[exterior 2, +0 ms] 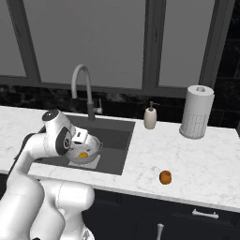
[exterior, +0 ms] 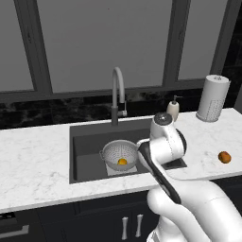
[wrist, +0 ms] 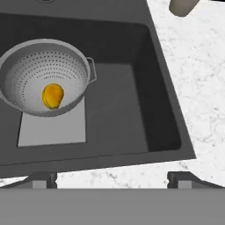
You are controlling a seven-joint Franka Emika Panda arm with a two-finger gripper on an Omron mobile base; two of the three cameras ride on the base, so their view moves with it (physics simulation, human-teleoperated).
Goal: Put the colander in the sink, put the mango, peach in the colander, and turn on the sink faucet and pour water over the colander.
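Hand view looks down over the large dark grey rectangular sink (wrist: 127,110), with the gripper (wrist: 112,179) poised above its near rim, the two dark finger tips (wrist: 43,179) standing far apart and holding nothing. Up and to the left of the gripper sits the round silver perforated-metal colander (wrist: 44,77), resting on the pale grey square patch on the sink floor. Inside it lies the small yellow-orange oval mango (wrist: 53,96), near the bottom of the bowl.

From the left base view, the colander (exterior: 119,153) sits in the sink (exterior: 90,142) just left of the white arm's wrist, with the mango (exterior: 122,161) showing within. The tall grey gooseneck faucet (exterior: 117,94) rises behind the basin. Well to the right, on the white marble counter (exterior: 33,156), rests the small round orange-red peach (exterior: 224,157), far from the gripper and clear of the sink.

From the right base view, the peach (exterior 2: 165,177) lies on the counter (exterior 2: 187,159) near its front edge, with the colander (exterior 2: 86,152) partly hidden behind the arm.
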